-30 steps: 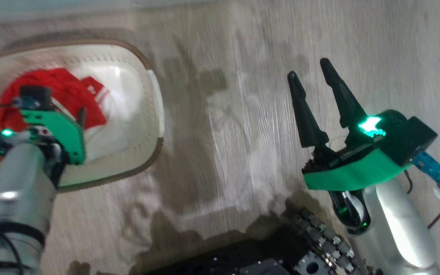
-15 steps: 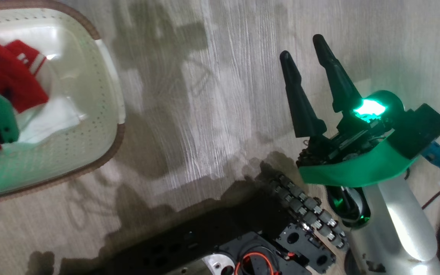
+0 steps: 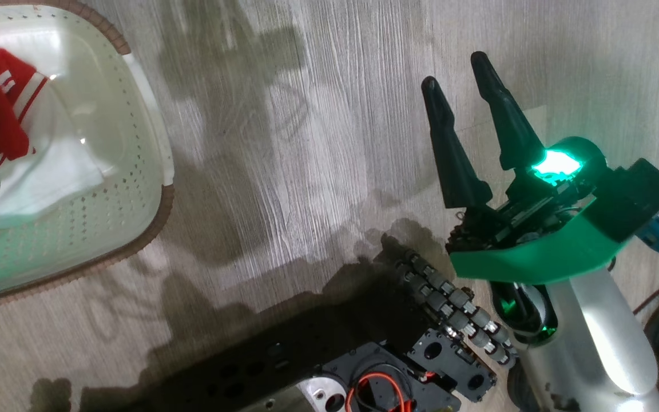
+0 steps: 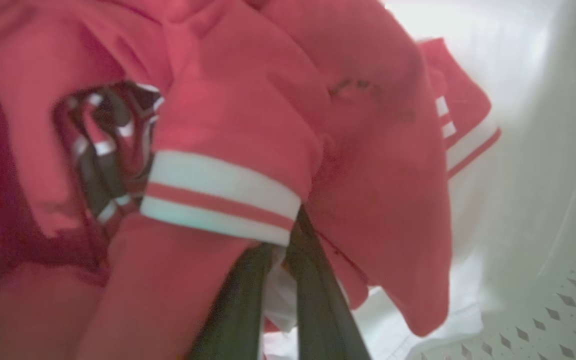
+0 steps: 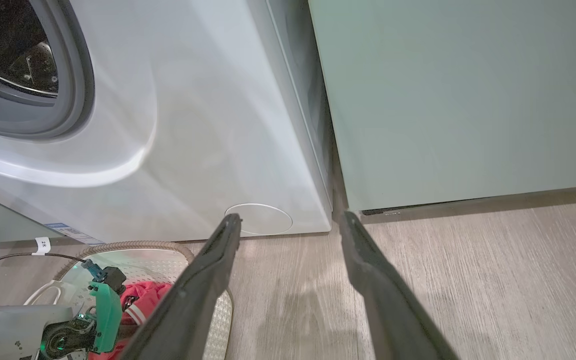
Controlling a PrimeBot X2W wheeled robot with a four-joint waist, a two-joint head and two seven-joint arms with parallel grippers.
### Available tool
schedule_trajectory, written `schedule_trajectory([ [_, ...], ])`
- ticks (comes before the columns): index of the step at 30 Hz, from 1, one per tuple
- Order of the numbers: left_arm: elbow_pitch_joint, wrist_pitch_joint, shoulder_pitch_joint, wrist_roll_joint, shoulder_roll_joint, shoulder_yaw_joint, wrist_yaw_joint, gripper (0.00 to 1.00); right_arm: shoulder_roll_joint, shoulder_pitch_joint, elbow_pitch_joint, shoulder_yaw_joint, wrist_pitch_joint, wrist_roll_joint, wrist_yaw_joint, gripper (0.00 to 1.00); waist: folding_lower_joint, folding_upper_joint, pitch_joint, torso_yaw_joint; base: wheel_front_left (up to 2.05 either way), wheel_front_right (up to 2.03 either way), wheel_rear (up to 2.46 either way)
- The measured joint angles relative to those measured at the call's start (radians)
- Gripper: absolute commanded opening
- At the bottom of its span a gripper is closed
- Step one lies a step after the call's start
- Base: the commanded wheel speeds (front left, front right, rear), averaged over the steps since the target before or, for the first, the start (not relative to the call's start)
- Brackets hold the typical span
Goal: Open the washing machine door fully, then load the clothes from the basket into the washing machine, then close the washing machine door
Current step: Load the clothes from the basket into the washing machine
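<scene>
The cream basket point(image 3: 152, 171) with a brown rim stands on the floor at the upper left, in front of the white washing machine point(image 5: 193, 125). Red clothes point(image 4: 368, 150) with white stripes lie inside it. My left gripper point(image 4: 283, 245) reaches down into the basket. Its two dark fingers point(image 4: 323, 310) stand close together, shut on the clothes under a striped cuff. My right gripper point(image 3: 454, 71) hangs open and empty over the floor, to the right of the basket. The machine's opening with its grey gasket point(image 5: 75, 75) shows. The washing machine door is out of view.
A pale green cabinet point(image 5: 468, 100) stands right of the machine with a narrow gap between them. Wood-look floor point(image 3: 306, 143) lies between the basket and my right arm. My black wheeled base point(image 3: 364, 355) sits at the bottom of the head view.
The head camera has swung, so the basket now sits further left in that view. My left arm stays down in the basket on the clothes. The right gripper stays open.
</scene>
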Motion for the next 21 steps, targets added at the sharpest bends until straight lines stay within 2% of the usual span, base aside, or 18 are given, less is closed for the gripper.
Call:
schedule_trajectory([
  [7,0.003,-0.076,0.034,-0.006,-0.008,-0.016,-0.011,0.00,0.000,-0.002,0.010,-0.010,0.000,0.010,0.000,1.00,0.0000,0.0000,-0.049,0.000,0.00,0.00,0.00],
  [13,-0.019,-0.190,0.097,-0.018,-0.075,-0.035,-0.038,0.00,0.000,-0.001,0.040,-0.042,0.000,-0.020,0.000,1.00,-0.0001,0.0000,-0.134,0.040,0.00,0.00,0.00],
  [21,-0.096,-0.285,0.153,-0.021,-0.144,-0.048,-0.038,0.00,0.000,0.011,0.080,-0.080,0.000,-0.065,0.000,1.00,-0.0001,0.0000,-0.256,0.101,0.00,0.00,0.00],
])
